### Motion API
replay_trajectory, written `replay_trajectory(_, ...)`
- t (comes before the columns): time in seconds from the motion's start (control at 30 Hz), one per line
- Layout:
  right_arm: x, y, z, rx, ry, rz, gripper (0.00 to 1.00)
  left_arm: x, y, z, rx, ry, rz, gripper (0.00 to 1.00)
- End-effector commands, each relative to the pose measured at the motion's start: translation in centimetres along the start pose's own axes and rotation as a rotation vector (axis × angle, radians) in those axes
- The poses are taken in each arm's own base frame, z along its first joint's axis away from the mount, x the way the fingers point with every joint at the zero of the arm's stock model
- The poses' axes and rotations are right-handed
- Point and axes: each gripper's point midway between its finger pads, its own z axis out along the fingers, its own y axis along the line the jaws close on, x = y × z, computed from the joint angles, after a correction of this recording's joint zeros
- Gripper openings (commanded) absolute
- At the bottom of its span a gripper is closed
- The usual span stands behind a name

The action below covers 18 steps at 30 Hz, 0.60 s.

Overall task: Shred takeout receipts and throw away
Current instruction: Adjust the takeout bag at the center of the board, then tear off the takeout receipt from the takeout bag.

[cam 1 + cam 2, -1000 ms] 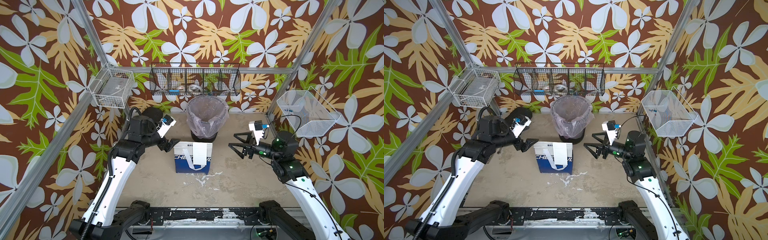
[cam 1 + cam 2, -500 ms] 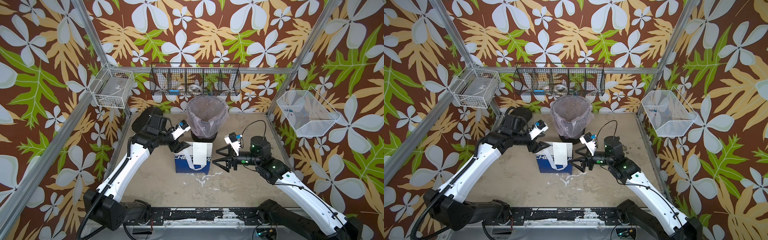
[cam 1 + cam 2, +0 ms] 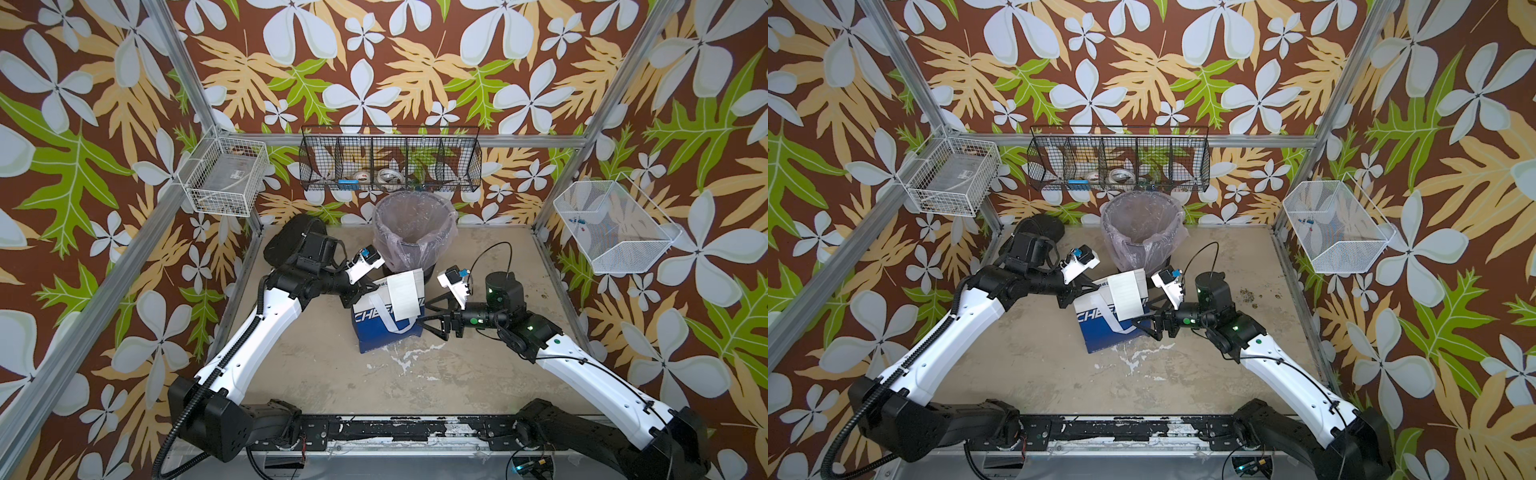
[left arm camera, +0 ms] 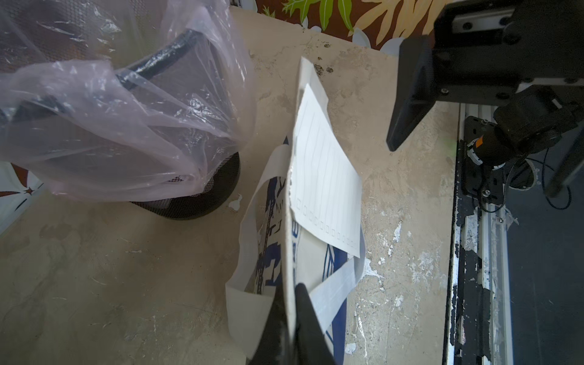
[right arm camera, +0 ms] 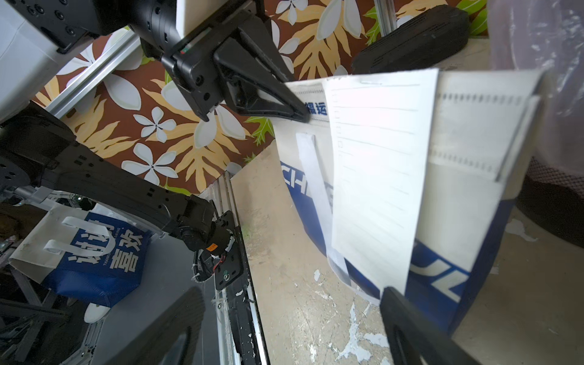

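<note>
Tote bag (image 3: 376,337) rim clamped in left pincer (image 4: 290,292); right pincer (image 3: 428,314) agape beside receipt (image 3: 405,293).

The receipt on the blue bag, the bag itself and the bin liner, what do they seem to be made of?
The receipt: thin matte white paper, by the look; it hangs flat, with faint grey ruled print.
The tote bag: probably non-woven fabric, matte blue and white; it holds soft creases yet stands.
The bin liner: thin clear plastic film, glossy, pinkish, crumpled with bright glints.

White arms (image 3: 266,328) with black joints; left tool (image 3: 363,291) has black wedge fingers (image 5: 268,104).
</note>
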Motion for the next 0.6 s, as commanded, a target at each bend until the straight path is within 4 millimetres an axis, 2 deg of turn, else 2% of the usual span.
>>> replay_trajectory(0.0,-0.7,-0.6,0.4,0.023,-0.028,-0.004,0.90,-0.6,-0.4,-0.2,0.020,-0.031,0.033,0.00)
replay_trajectory(0.23,-1.3,-1.8,1.5,0.037,-0.010,-0.045,0.91,-1.0,-0.7,-0.4,0.031,-0.050,0.049,0.00)
replay_trajectory(0.33,-0.9,-2.3,2.3,0.029,0.024,-0.047,0.90,-0.9,-0.7,-0.4,0.031,-0.044,0.049,0.00)
replay_trajectory(0.43,-1.4,-3.0,2.2,0.044,0.014,-0.052,0.90,-0.7,-0.8,-0.4,0.031,-0.039,0.049,0.00)
replay_trajectory(0.57,-1.2,-2.6,2.7,-0.036,0.030,-0.030,0.87,-0.8,-1.0,-0.3,0.042,-0.044,0.052,0.00)
